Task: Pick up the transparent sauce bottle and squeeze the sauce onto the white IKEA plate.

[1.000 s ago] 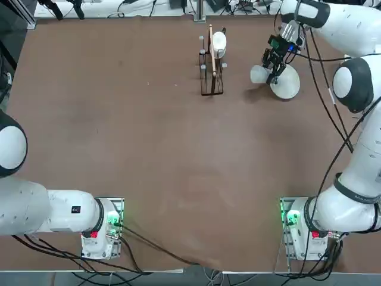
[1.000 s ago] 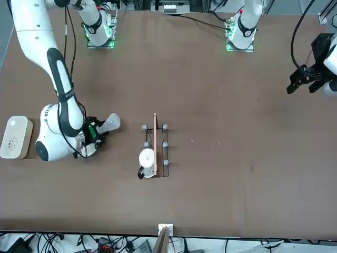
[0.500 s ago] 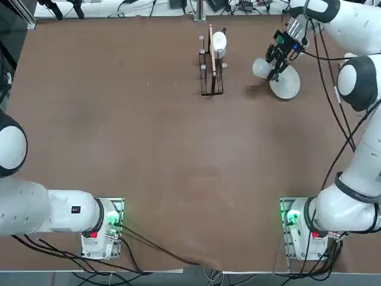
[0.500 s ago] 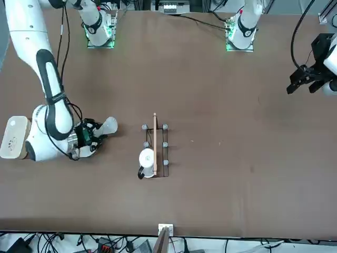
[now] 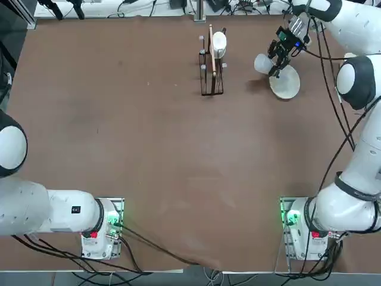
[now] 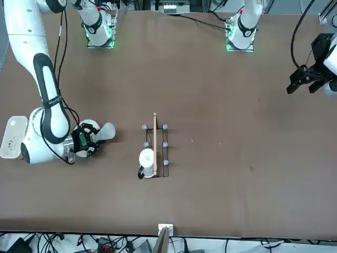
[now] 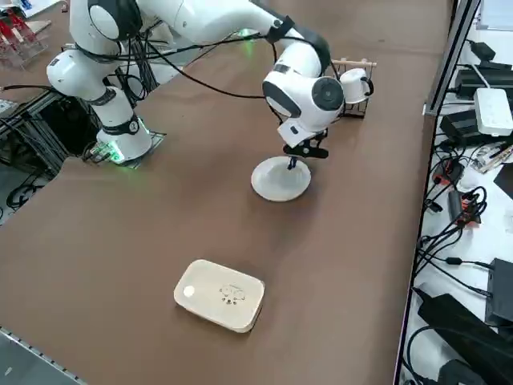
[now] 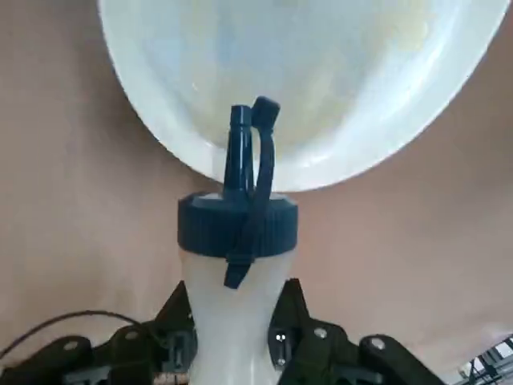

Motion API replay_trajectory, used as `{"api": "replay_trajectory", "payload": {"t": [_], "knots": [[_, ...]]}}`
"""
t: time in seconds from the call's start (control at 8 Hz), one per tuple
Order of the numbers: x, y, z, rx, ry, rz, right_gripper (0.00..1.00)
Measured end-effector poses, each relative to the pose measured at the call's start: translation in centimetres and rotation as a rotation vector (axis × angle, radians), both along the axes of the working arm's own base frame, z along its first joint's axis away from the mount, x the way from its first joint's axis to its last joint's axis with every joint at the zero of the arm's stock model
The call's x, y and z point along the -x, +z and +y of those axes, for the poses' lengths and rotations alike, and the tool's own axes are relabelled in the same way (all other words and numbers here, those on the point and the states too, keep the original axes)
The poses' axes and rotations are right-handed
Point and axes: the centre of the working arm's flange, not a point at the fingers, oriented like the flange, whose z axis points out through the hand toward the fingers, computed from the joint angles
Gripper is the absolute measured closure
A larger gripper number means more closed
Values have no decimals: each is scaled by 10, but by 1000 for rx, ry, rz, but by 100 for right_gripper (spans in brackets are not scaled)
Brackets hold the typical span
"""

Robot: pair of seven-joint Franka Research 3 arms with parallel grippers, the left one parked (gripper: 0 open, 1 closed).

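With the transparent sauce bottle (image 8: pixel 232 321) pinched around its body in my right gripper (image 8: pixel 234 341), I have its blue nozzle (image 8: pixel 239 152) pointing out past my fingers toward the white IKEA plate (image 7: pixel 280 180). The bottle leans, its long axis running down to the plate, which lies on the brown surface (image 5: pixel 161 155) beneath the nozzle. I judge squeezing comes next, provided the tip stays over the rim's inside.

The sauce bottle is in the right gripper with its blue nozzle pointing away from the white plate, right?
Not quite: the nozzle points toward the white plate, as the right wrist view shows. The sauce bottle is indeed in the right gripper.
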Motion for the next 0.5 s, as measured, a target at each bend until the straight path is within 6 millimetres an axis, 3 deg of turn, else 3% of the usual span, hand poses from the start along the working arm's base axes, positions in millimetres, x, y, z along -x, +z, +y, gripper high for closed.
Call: {"api": "replay_trajectory", "payload": {"t": [0.5], "knots": [[-4,-6,-47,-18,-59,-1,55]]}}
